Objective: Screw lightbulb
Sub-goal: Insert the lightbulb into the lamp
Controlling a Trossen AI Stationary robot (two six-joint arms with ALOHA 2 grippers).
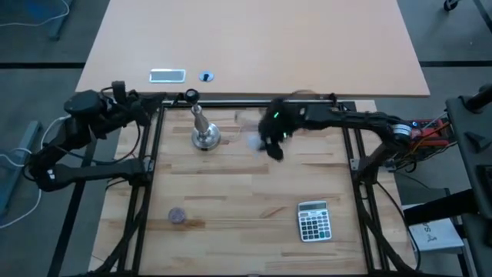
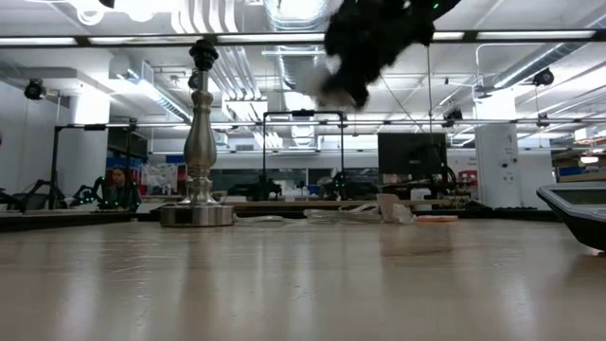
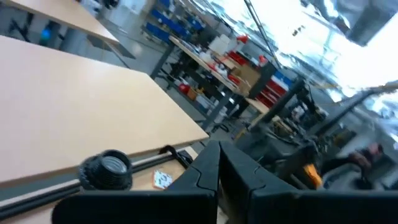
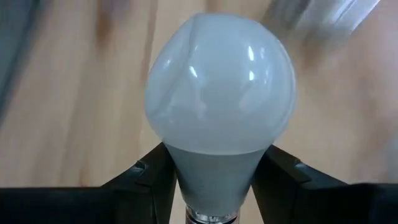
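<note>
gripping: right gripper (image 4: pixel 214 186) is clamping the lightbulb (image 4: pixel 221 87) by its narrow neck, one finger (image 4: pixel 146 180) pressing on each side, globe pointing away from the wrist
calculator (image 1: pixel 314 221): lying at the near side of the wooden table (image 1: pixel 246 192), right of centre
small round disc (image 1: pixel 177 216): resting near the table's near left
lightbulb place: being held in the air above the table's middle, right of the lamp stand and well apart from it; in the low view it is hanging near the top, blurred
lamp stand (image 1: pixel 204 132): standing upright on its round base, black socket (image 2: pixel 203 52) at the top
left gripper (image 3: pixel 217 180): waiting at the far left edge, fingers pressed together, holding nothing
</note>
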